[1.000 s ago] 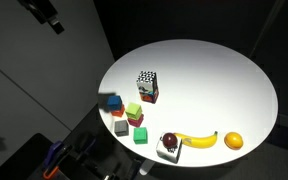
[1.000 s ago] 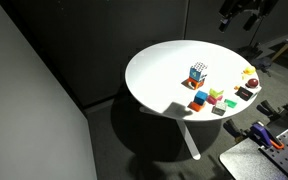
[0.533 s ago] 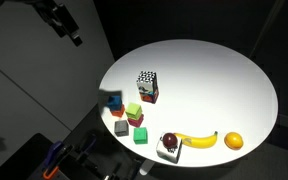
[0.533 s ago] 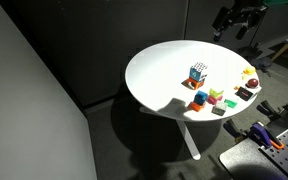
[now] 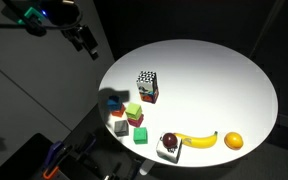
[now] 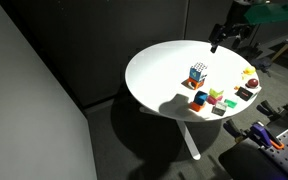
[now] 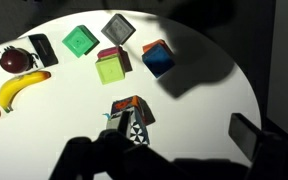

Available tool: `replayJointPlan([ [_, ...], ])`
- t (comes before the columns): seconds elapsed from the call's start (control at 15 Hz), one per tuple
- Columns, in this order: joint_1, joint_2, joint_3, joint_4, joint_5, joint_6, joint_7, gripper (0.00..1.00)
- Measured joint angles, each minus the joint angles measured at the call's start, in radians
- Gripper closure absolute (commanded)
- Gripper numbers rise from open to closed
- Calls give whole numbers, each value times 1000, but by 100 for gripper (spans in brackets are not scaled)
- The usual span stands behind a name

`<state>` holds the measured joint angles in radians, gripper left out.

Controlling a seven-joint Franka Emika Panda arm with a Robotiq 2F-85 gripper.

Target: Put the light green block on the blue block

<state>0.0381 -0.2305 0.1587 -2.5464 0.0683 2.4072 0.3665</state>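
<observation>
The light green block (image 7: 111, 70) sits in a cluster of small cubes near the table edge, with the blue block (image 7: 157, 60) beside it and apart from it. Both show in both exterior views: the light green block (image 5: 133, 110) (image 6: 215, 95) and the blue block (image 5: 111, 102) (image 6: 197, 98). My gripper (image 5: 84, 40) (image 6: 227, 35) hangs in the air above the table near its rim, well away from the cubes. In the wrist view its fingers (image 7: 179, 148) are wide apart and empty.
An emerald-green cube (image 7: 80, 41), a grey cube (image 7: 118, 28) and a red cube (image 5: 137, 120) are in the cluster. A patterned cube (image 7: 132, 118) stands nearer the middle of the white round table (image 5: 214, 80). An apple (image 7: 14, 60), a banana (image 7: 19, 88) and an orange (image 5: 233, 141) lie to one side.
The arm has come down and in towards the table's rim. The cubes and fruit have not moved.
</observation>
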Motion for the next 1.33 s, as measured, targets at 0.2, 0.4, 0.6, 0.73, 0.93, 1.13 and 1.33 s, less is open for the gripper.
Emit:
replayJointPlan([
  [0.2, -5, 57, -12, 3, -37, 42, 0, 0],
  [0.4, -9, 114, -24, 4, -76, 87, 0, 0],
  [0.6, -10, 167, -40, 5, -99, 130, 1, 0],
  [0.73, -10, 198, -50, 5, -101, 160, 1, 0],
  [0.93, -10, 242, -66, 5, -102, 185, 0, 0],
  [1.13, -10, 280, -85, 5, -110, 196, -13, 0],
  [1.33, -10, 310, -108, 5, -121, 196, -35, 0],
])
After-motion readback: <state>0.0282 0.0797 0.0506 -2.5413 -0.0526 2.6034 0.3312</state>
